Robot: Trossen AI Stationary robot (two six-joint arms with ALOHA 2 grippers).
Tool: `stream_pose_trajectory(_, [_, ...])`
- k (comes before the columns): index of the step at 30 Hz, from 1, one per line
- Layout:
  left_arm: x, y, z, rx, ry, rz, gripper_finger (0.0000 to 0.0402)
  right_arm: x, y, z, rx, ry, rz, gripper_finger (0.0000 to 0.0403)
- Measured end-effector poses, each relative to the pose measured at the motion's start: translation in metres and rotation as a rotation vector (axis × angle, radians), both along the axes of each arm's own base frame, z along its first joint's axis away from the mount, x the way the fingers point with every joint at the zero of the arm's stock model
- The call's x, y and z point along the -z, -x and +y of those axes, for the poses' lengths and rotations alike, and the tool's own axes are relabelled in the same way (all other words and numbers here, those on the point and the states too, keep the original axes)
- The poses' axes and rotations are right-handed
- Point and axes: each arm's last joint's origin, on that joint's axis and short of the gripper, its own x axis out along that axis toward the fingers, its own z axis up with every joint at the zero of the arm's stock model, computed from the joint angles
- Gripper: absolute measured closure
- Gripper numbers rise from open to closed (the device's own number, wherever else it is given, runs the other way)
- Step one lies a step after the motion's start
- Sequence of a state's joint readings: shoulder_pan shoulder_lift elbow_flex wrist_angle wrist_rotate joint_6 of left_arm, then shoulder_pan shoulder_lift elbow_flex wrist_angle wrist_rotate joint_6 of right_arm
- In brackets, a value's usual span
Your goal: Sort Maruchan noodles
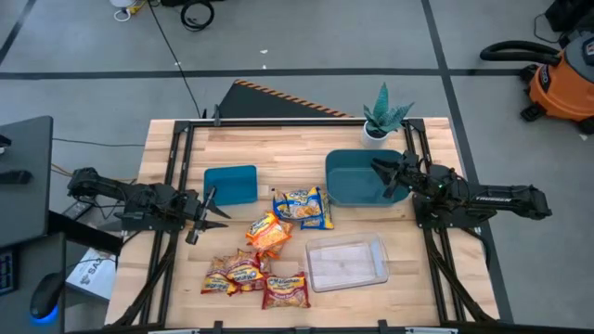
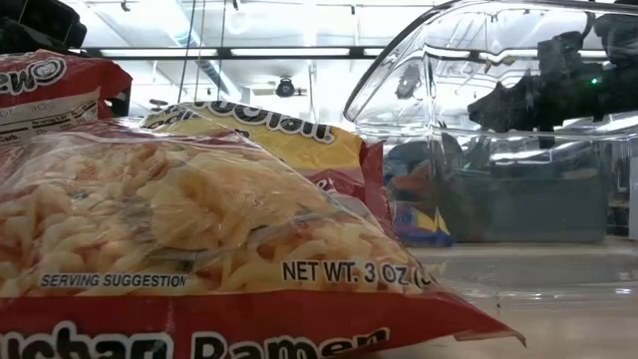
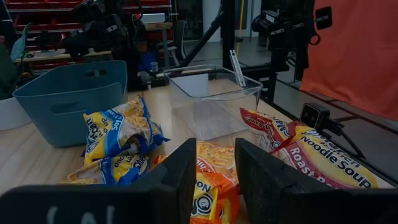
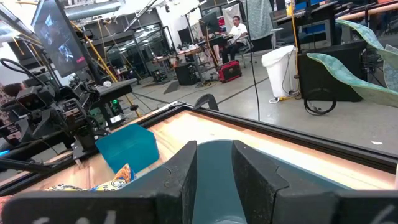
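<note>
Two blue-and-yellow noodle packets [image 1: 303,206] [image 3: 118,134] lie at the table's middle, beside the large teal bin [image 1: 348,181] [image 3: 68,99]. An orange packet [image 1: 267,232] [image 3: 208,193] lies just nearer. Several red-and-yellow packets [image 1: 246,274] [image 3: 317,155] [image 2: 199,229] lie in a loose pile near the front edge. My left gripper [image 1: 212,211] [image 3: 216,171] is open, level above the table, left of the orange packet and pointing at it. My right gripper [image 1: 379,178] [image 4: 214,168] is open and hovers over the large teal bin, touching nothing.
A small teal bin [image 1: 230,184] [image 4: 127,146] stands left of centre, just beyond my left gripper. A clear plastic container [image 1: 385,264] [image 3: 214,93] [image 2: 498,100] sits right of the red-and-yellow pile. A potted plant [image 1: 382,116] stands at the far edge behind the large bin.
</note>
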State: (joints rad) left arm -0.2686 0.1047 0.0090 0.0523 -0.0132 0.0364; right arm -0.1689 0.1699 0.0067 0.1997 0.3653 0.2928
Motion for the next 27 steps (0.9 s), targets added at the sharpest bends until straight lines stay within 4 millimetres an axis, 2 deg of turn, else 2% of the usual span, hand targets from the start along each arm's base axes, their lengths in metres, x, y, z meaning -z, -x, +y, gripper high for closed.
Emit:
stream_pose_trajectory(10, [0.000, 0.000, 0.000, 0.000, 0.000, -0.003, 0.0285, 0.000, 0.000, 0.000, 0.000, 0.000, 0.000, 0.0297])
stream_pose_trajectory(14, [-0.008, 0.000, 0.000, 0.000, -0.025, -0.091, 0.0285, 0.000, 0.000, 0.000, 0.000, 0.000, 0.000, 0.0297])
stream_pose_trajectory(24, [-0.011, 0.000, 0.000, -0.001, -0.020, -0.124, 0.0285, 0.000, 0.000, 0.000, 0.000, 0.000, 0.000, 0.0297])
stream_pose_trajectory(27, [-0.019, 0.001, 0.000, 0.001, 0.082, -0.178, 0.0285, 0.000, 0.000, 0.000, 0.000, -0.001, -0.007, 0.0297])
